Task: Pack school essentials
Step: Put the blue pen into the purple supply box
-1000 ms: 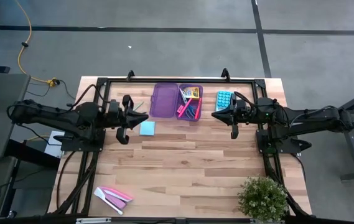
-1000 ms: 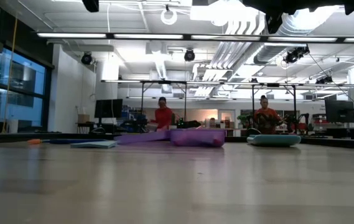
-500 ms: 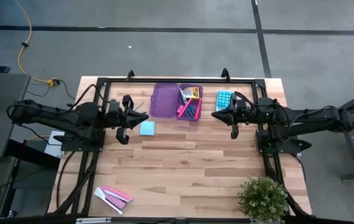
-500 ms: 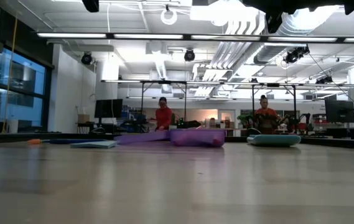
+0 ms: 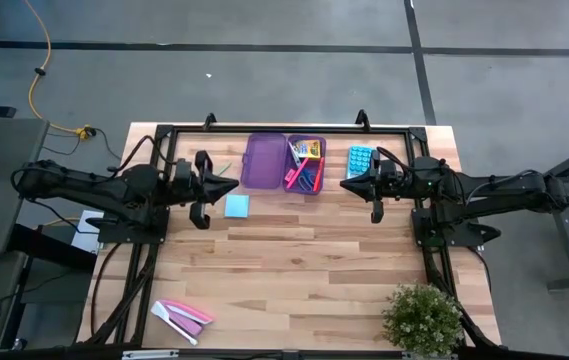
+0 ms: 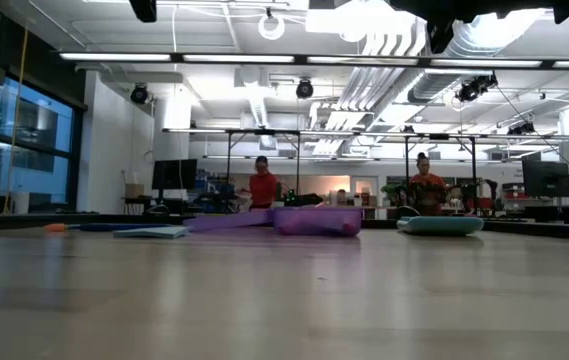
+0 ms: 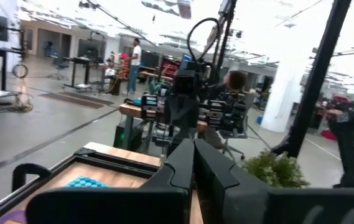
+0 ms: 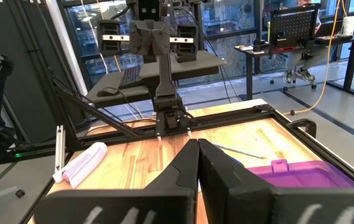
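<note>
**Light stationery, 2 idle grippers**

While both arms hung level above the desk (image 5: 294, 270), nothing was in either grasp: the left gripper (image 5: 232, 186) had its fingers pressed together, and so did the right gripper (image 5: 345, 182), each pointing inward toward the other across the purple case (image 5: 284, 163).

Nearest the front edge lay the flat pink-and-white pieces (image 5: 182, 316) and a small potted plant (image 5: 422, 320), neither part of the packing job. Farther back, just below the left gripper's tip, the light-blue square notepad (image 5: 236, 206) sat flat on the wood. It looked thin, light and slightly flexible; lying flush, it would likely need a pinch across 1 edge or a slide toward the desk's rim, since flat paper gives fingers little to bite.

Beyond it, a green pencil (image 5: 223, 167) lay beside the case's open lid: slim, stiff, prone to rolling, best taken at mid-length.

Farthest back, the case stood open in 2 halves, hard glossy plastic by the look of it. Its right tray held the yellow crayon box (image 5: 304, 149), pink markers (image 5: 292, 176) and what seemed to be blue-handled scissors (image 5: 311, 180), packed close together. The light-blue calculator (image 5: 360, 161) rested just beside the case, near the right gripper.
</note>
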Available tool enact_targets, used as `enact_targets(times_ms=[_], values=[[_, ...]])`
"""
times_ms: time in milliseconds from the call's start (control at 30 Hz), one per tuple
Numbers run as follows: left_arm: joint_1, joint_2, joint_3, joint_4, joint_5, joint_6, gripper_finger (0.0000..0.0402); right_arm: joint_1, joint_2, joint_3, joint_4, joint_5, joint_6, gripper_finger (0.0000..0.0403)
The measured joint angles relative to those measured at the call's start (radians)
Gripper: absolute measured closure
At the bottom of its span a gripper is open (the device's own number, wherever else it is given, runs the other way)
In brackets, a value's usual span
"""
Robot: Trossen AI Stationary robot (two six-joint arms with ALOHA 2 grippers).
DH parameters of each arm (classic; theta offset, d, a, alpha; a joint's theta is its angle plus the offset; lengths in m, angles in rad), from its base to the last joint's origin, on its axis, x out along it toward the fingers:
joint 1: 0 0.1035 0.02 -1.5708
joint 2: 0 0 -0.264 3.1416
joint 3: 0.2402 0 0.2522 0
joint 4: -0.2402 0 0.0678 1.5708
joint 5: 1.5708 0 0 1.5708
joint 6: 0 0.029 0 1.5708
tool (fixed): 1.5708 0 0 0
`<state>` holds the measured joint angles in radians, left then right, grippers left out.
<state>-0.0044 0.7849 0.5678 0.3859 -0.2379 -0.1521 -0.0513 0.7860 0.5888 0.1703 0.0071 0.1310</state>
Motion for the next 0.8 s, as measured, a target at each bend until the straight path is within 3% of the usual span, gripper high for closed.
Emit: enact_targets(times_ms=[167, 233, 333, 467, 567, 667, 800], values=[[0.025, 0.029, 0.024, -0.046, -0.135, -0.013, 0.0401, 0.0, 0.0, 0.0, 0.0, 0.0, 0.0, 0.0402], [0.068, 0.054, 0.075, -0.155, -0.18, -0.043, 0.0401, 0.0, 0.0, 0.0, 0.0, 0.0, 0.0, 0.0402], [0.171, 0.103, 0.183, -0.446, -0.186, -0.132, 0.0401, 0.0, 0.0, 0.0, 0.0, 0.0, 0.001, 0.0402], [0.355, 0.193, 0.299, -0.848, -0.13, -0.212, 0.0401, 0.0, 0.0, 0.0, 0.0, 0.0, 0.003, 0.0402], [0.47, 0.263, 0.311, -1.049, -0.067, -0.212, 0.0401, 0.0, 0.0, 0.0, -0.001, 0.0, 0.009, 0.0402], [0.559, 0.338, 0.294, -1.191, -0.016, -0.212, 0.0401, 0.0, 0.0, 0.0, -0.001, 0.0, 0.009, 0.0402], [0.625, 0.435, 0.241, -1.251, 0.038, -0.171, 0.0401, 0.0, 0.0, 0.0, -0.001, 0.0, 0.004, 0.0402]])
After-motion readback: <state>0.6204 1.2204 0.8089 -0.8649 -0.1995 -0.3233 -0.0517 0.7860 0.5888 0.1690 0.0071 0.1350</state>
